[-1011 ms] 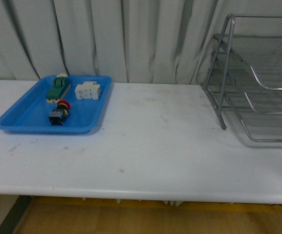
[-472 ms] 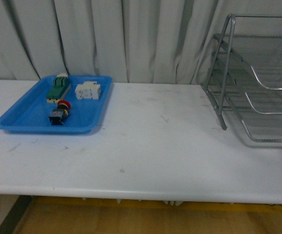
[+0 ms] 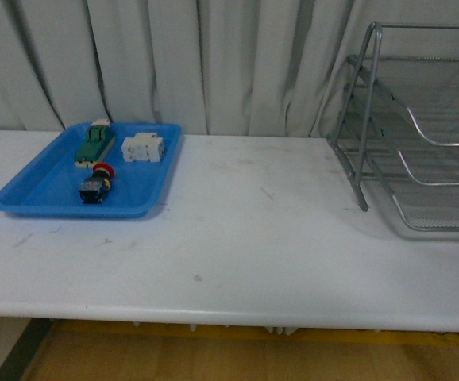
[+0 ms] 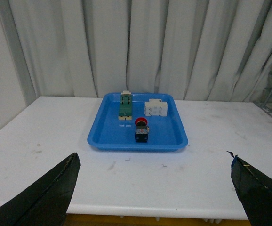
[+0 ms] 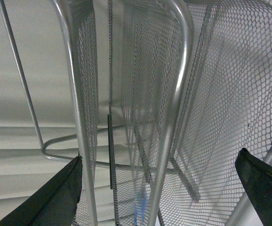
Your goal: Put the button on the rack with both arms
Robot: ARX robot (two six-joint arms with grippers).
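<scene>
Left wrist view: button (image 4: 141,130) lies in blue tray (image 4: 108,139), centre of view, rack (image 3: 370,111) right; my left fingers (image 4: 46,197) and right fingers (image 5: 46,197) spread, empty, so centre left over its body first.

Open white tabletop (image 3: 253,238) between flat blue plastic tray (image 3: 39,189) and silver three-tier wire-mesh rack (image 3: 408,127).
In the tray, a green block (image 3: 94,144) and a white block (image 3: 143,148) stand just behind the red-capped push-button (image 3: 95,184), free on its other sides within the low rim; a pleated grey curtain (image 3: 214,63) closes the back.
</scene>
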